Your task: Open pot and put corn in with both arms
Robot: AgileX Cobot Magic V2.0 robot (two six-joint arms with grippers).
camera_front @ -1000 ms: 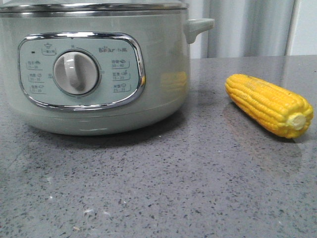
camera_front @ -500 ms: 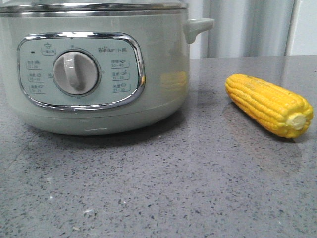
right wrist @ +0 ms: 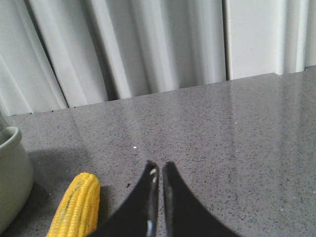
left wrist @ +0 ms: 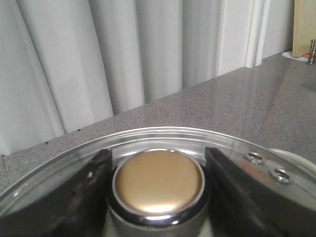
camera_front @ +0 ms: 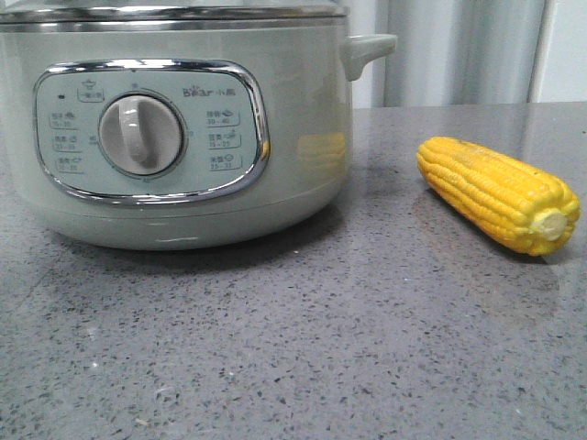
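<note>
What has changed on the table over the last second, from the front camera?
Nothing visibly changed. The pot stands in the same spot with its lid on, and the corn lies where it was on the table, to the pot's right.

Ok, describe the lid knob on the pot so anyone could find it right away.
Find the big grey-green pot. On its glass lid sits the knob, between the left gripper fingers. It alone is round, golden and chrome-ringed.

Pot (camera_front: 174,128): pale grey-green, dial front, glass lid on. Corn (camera_front: 500,194): yellow cob lying right of it, apart.
</note>
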